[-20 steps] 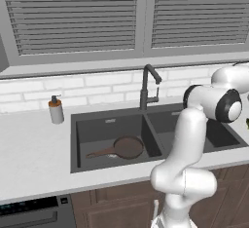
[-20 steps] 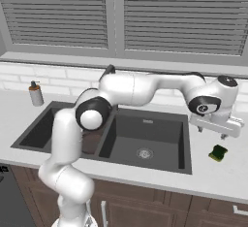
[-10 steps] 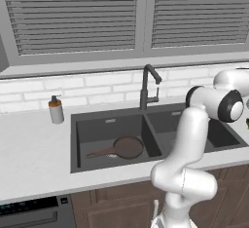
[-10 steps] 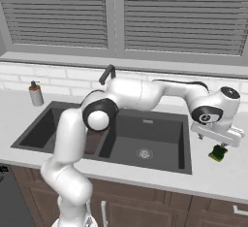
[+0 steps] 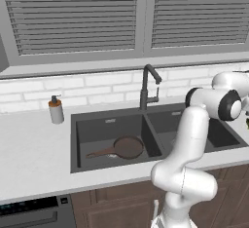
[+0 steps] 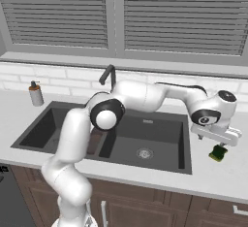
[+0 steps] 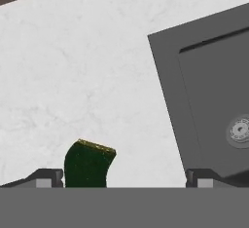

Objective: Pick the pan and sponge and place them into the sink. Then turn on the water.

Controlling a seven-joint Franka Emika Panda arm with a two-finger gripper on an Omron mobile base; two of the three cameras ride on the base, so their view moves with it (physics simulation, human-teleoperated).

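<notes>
The pan (image 5: pixel 127 147) already lies in the left bowl of the sink (image 5: pixel 97 162), with its handle pointing left. So the job in hand looks like getting the sponge (image 6: pixel 219 153). It sits on the white counter (image 6: pixel 227 177), just to the right of the sink.

The gripper (image 6: pixel 216 137) is still well above the counter, behind and a little to the left of the sponge. In the hand view the two finger tips (image 7: pixel 48 177) stand wide apart, so the jaws are open. The sponge pokes up next to the left tip, not in the middle of the gap (that is the tricky bit).

To do this well, I think the hand should slide over a little so the sponge sits in the middle between the tips. Then it should go straight down and close gently. The sponge is soft and small, so a hard squeeze could squash it or flick it away.

The arm rises from its base in front of the sink, bends high, and reaches far to the right over the sink. The hand points down at the counter.

The tap (image 5: pixel 147 88) is not running yet.
</notes>
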